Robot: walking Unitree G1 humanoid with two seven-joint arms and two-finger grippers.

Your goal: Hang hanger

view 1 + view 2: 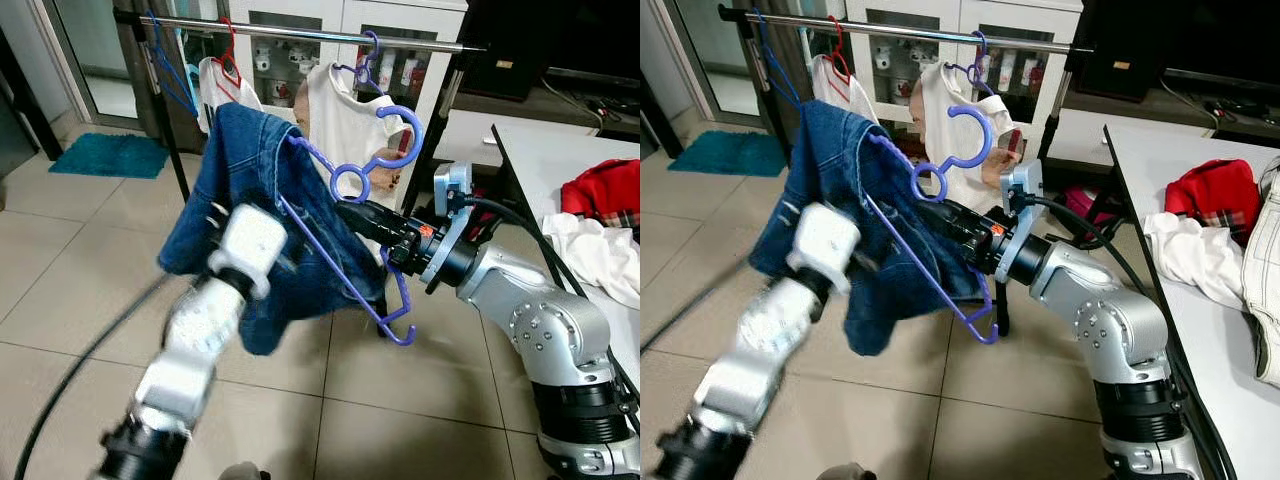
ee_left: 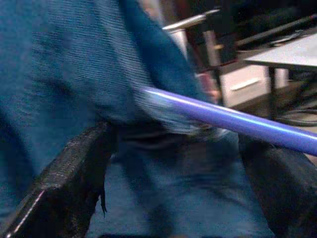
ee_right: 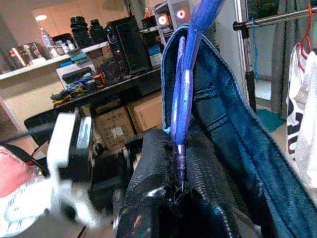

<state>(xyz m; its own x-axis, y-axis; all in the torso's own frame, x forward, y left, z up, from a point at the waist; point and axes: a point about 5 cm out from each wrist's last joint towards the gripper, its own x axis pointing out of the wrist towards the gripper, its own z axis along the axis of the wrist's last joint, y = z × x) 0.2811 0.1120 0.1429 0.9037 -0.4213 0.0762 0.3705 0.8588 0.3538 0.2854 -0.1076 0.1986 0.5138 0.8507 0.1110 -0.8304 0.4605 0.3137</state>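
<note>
beige tiled floor (image 1: 60, 250); teal mat (image 1: 110, 155); white glass-door cabinet (image 1: 340, 40); white table (image 1: 560, 170) at right

The hanger (image 1: 345, 240) is violet-blue, and the denim garment (image 1: 255, 190) draped on it is a deep indigo. A silver rail (image 1: 300, 35) carries a white shirt (image 1: 350, 120), a red hanger (image 1: 230, 62) and a blue one (image 1: 170, 70). The mat (image 1: 110, 155) on the beige tiled floor (image 1: 60, 250) is teal. On the white table (image 1: 525, 150) lie red cloth (image 1: 600, 190) and white cloth (image 1: 590, 250). The right gripper (image 1: 358, 213) has black fingers on a silver arm.
</note>
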